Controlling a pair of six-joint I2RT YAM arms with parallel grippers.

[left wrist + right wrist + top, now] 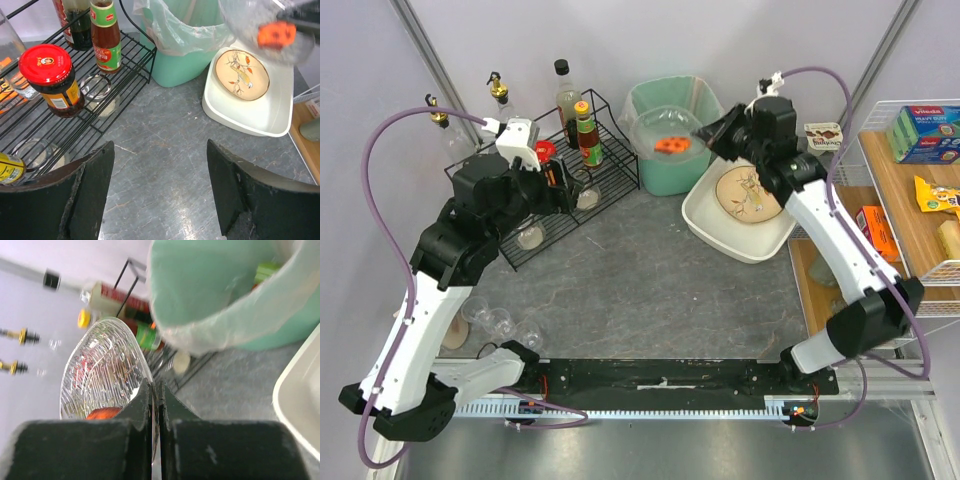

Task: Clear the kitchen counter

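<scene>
We catch right gripper (155, 390) pinching glass dish (100, 370) by rim | bin (665, 178) at its 9 o'clock, under dish | left gripper (159, 150) gaping, empty

Pale lilac walls (620, 40), grey metal corner posts (430, 60). Wooden shelf (905, 205) with white wire frame (920, 270), far right. Light even.

Blue box (923, 133) reading "Heavy Duty", other labels too blurred

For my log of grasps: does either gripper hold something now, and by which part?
The right gripper pinches the clear glass dish by its rim. The left gripper is open and holds nothing.
</scene>
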